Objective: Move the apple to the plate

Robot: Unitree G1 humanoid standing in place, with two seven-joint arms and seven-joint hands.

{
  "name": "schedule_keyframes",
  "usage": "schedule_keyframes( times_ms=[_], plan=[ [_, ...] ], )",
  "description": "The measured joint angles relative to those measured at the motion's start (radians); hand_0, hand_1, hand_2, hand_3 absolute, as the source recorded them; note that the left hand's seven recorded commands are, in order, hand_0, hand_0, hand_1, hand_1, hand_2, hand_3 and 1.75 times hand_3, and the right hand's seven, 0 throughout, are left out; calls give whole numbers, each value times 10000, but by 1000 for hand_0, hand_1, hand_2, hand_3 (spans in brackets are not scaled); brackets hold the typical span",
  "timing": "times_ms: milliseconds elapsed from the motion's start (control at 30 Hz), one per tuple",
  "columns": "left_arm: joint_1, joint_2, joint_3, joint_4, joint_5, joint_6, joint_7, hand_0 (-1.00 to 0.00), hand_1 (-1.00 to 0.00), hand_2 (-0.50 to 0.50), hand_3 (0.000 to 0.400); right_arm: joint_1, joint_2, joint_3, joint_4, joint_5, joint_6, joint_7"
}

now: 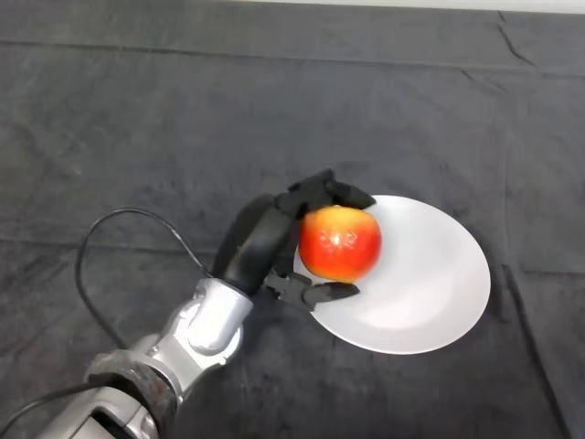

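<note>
A red and yellow apple (340,242) is held in my left hand (260,240) over the left part of a white plate (430,283). The black fingers curl over the apple's top and the thumb wraps under its near side. I cannot tell whether the apple touches the plate or hangs just above it. My silver-grey arm comes in from the lower left.
A dark, wrinkled cloth (183,119) covers the whole table. The table's far edge shows as a pale strip along the top right.
</note>
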Motion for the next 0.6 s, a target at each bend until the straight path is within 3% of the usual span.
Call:
schedule_keyframes(
  times_ms=[567,600],
  plan=[
    [-3,10,-1642,-754,-333,888,15,-1000,-1000,0,400,0,0,-1,0,0,0,0],
    [-4,17,-1673,-769,-365,919,16,-1000,-937,-31,400,0,0,-1,0,0,0,0]
  ],
)
